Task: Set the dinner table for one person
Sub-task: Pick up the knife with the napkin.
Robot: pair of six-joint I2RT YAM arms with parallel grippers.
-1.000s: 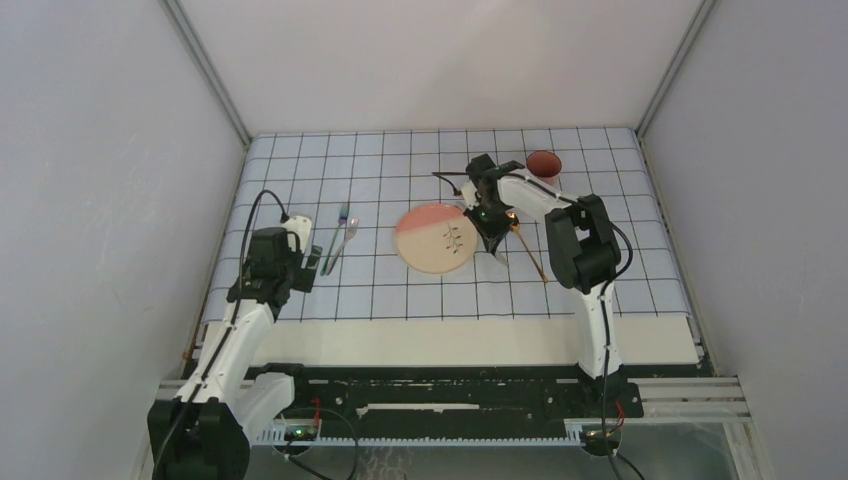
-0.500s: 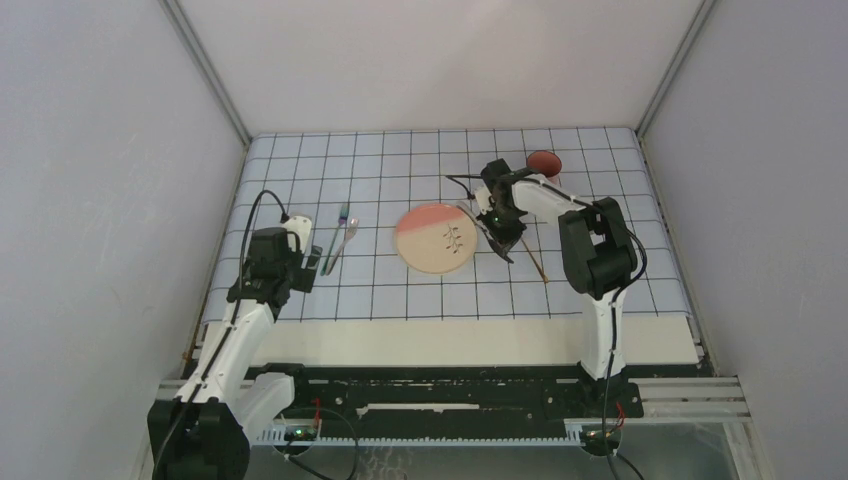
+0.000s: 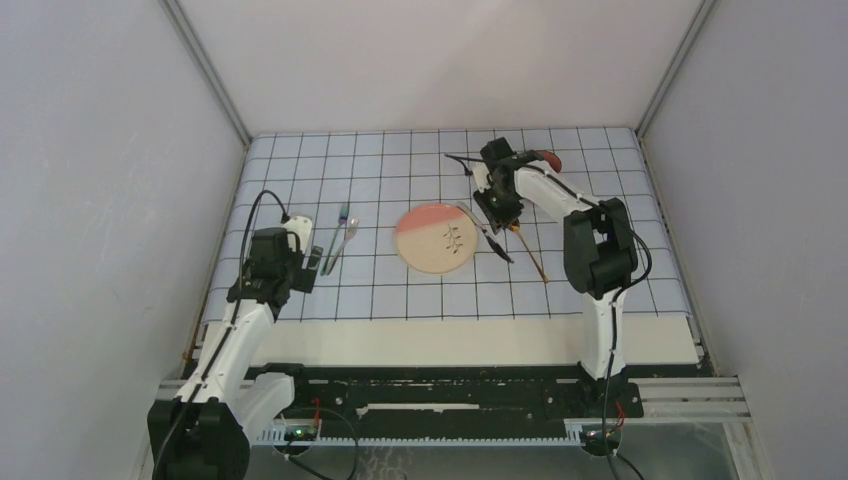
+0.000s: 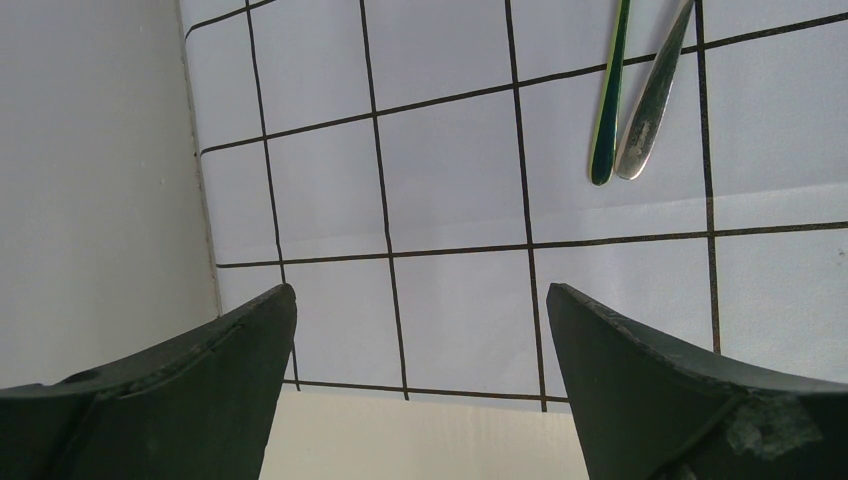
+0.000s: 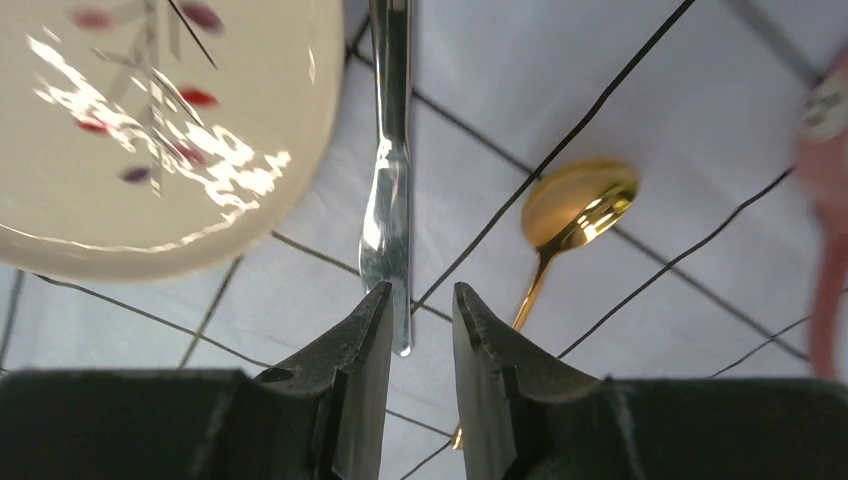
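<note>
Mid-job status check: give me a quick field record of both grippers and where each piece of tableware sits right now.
left gripper: wide open, empty, over the cloth's near-left part
right gripper: slightly open above the knife's end, no grip visible
plate: round cream plate with pink edge, mid pale-blue gridded cloth
knife: silver knife, flat, just right of the plate
spoon: gold spoon, right of the knife, apart
cup: reddish cup, far right, partly hidden by the arm
left cutlery: green-handled utensil and silver utensil, side by side
table: cream tabletop, strip showing nearside
</note>
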